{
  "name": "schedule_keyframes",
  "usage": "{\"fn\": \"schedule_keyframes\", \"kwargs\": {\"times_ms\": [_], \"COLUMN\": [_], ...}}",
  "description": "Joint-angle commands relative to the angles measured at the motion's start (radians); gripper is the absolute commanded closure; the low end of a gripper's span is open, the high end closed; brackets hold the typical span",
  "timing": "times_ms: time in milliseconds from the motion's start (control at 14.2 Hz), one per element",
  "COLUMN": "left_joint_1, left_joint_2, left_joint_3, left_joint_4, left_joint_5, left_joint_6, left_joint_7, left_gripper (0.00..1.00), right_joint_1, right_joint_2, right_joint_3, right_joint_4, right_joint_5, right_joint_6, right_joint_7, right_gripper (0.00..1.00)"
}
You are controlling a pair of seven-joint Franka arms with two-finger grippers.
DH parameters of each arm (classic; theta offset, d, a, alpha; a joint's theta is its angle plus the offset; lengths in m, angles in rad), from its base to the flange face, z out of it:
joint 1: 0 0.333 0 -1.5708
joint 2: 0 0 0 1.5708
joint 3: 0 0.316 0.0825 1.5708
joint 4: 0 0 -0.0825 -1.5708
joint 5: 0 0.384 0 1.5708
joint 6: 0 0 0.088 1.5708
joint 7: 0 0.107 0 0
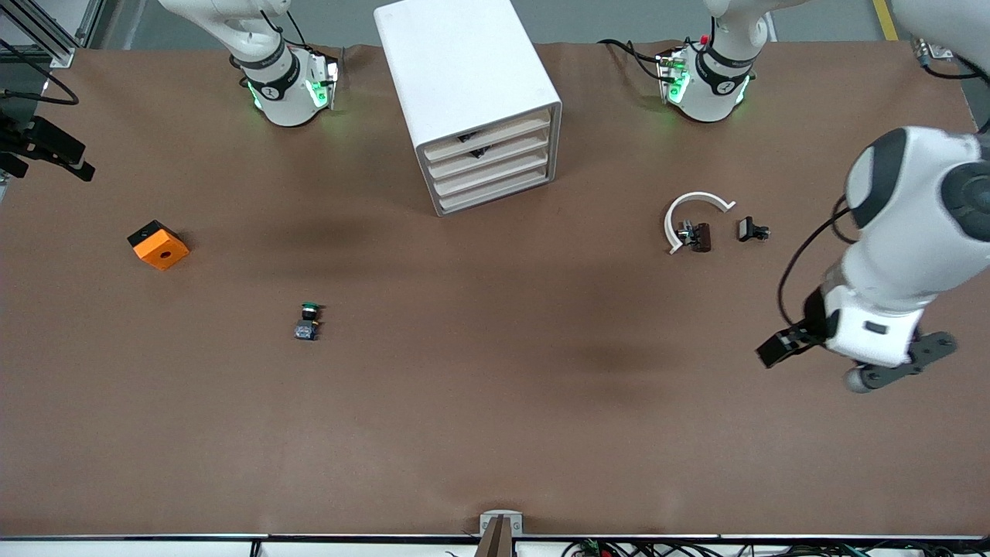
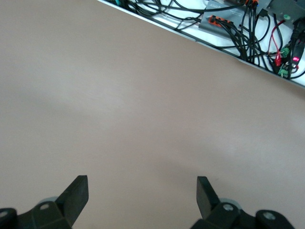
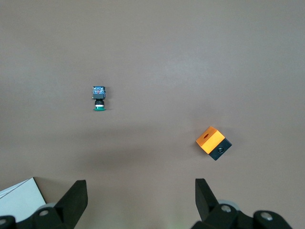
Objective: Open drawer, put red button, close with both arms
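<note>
Front view: cabinet [image 1: 479,100] drawers all shut | left hand [image 2: 142,194] open over bare table [image 1: 495,402], moving | right hand [image 3: 141,194] open, empty, above green button [image 3: 98,98] | red button not seen.

- Front view: high, facing the robots' bases, covering the whole table [image 1: 495,433].
- Left wrist view: looks down on bare table.
- Right wrist view: shares the green button [image 3: 98,98] and orange block [image 3: 213,142] with the front view.
</note>
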Motion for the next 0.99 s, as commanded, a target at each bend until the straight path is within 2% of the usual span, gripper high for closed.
{"fn": "schedule_keyframes", "kwargs": {"times_ms": [0, 71, 282, 353, 635, 776, 918], "left_joint_1": [0.09, 0.117, 0.128, 0.128, 0.122, 0.078, -0.028], "left_joint_2": [-0.055, -0.086, -0.114, -0.152, -0.198, -0.242, -0.276], "left_joint_3": [-0.017, -0.023, -0.026, -0.02, -0.017, 0.026, 0.134], "left_joint_4": [-0.002, -0.002, 0.005, 0.005, 0.003, -0.008, -0.008], "left_joint_5": [-0.12, -0.165, -0.167, -0.167, -0.172, -0.179, -0.179], "left_joint_6": [-0.057, -0.069, -0.166, -0.172, -0.237, -0.259, -0.308], "left_joint_7": [0.107, 0.142, 0.242, 0.271, 0.284, 0.287, 0.307], "left_gripper": [0.0, 0.0, 0.0, 0.0, 0.0, 0.0, 0.0], "right_joint_1": [-0.003, -0.005, -0.011, -0.013, -0.011, -0.009, -0.011], "right_joint_2": [-0.022, -0.022, -0.022, -0.022, -0.022, -0.025, -0.026], "right_joint_3": [0.004, 0.004, 0.001, 0.001, 0.002, 0.002, 0.002], "right_joint_4": [-0.017, -0.019, -0.019, -0.019, -0.017, -0.016, -0.016], "right_joint_5": [0.007, 0.007, 0.007, 0.007, 0.008, 0.01, 0.01], "right_joint_6": [0.003, 0.003, 0.009, 0.009, 0.009, 0.008, -0.001], "right_joint_7": [0.016, 0.016, 0.016, 0.016, 0.015, 0.016, 0.016], "right_gripper": [0.0, 0.0, 0.0, 0.0, 0.0, 0.0, 0.0]}}
